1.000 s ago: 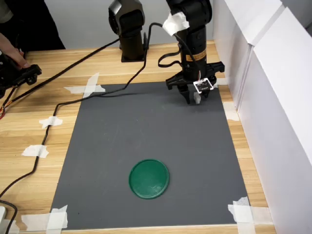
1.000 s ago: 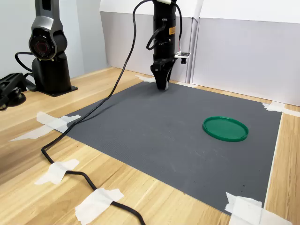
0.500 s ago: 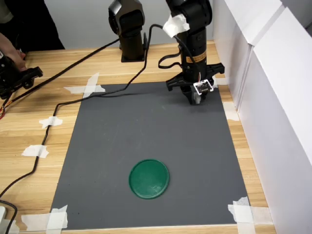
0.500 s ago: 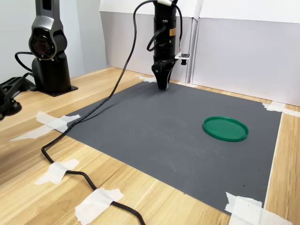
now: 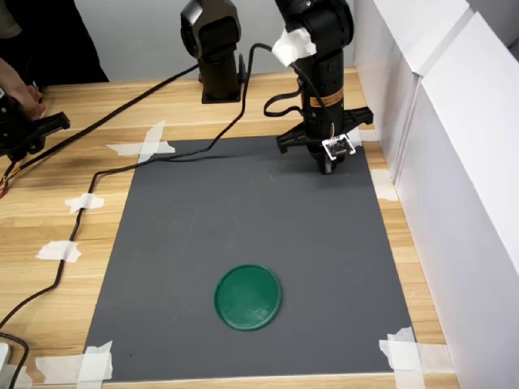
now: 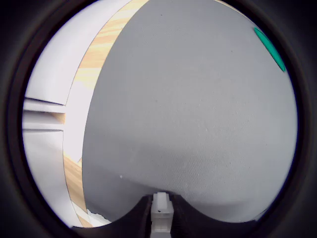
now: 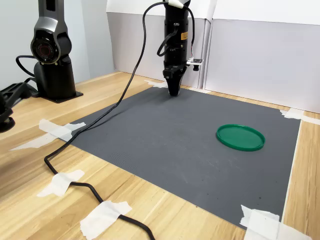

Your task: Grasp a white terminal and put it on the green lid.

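We saw the gripper pointing straight down at the far edge of a grey mat, its jaws clenched on the terminal, which the wrist view showed as a small white block pinched between them. The lid lay flat near the mat's near edge, well apart from the gripper, with nothing on it. We judged the grasp done and the carry due: the next move called for travel across the mat to above the lid, then a low release.
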Controlling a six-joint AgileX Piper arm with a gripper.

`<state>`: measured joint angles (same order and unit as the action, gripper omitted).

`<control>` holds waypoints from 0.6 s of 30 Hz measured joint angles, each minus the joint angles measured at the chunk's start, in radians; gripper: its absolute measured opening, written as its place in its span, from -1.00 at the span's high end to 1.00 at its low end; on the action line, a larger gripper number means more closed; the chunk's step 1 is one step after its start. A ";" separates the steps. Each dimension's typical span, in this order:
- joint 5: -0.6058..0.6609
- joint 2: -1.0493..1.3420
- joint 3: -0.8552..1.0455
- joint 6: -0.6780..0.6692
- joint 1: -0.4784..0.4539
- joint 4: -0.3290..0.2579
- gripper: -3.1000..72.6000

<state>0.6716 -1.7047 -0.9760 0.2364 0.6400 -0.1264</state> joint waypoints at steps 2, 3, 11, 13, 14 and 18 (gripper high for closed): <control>-0.001 0.001 -0.021 -0.016 -0.005 0.004 0.65; -0.001 0.006 -0.034 -0.028 -0.011 0.004 0.65; 0.041 0.015 -0.203 -0.157 -0.210 0.039 0.65; 0.046 -0.001 -0.243 -0.195 -0.285 0.057 0.65; 0.048 -0.014 -0.261 -0.215 -0.322 0.063 0.65; 0.072 -0.070 -0.321 -0.287 -0.446 0.061 0.65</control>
<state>0.7437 -1.7744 -1.2966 -0.0503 0.1944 -0.0655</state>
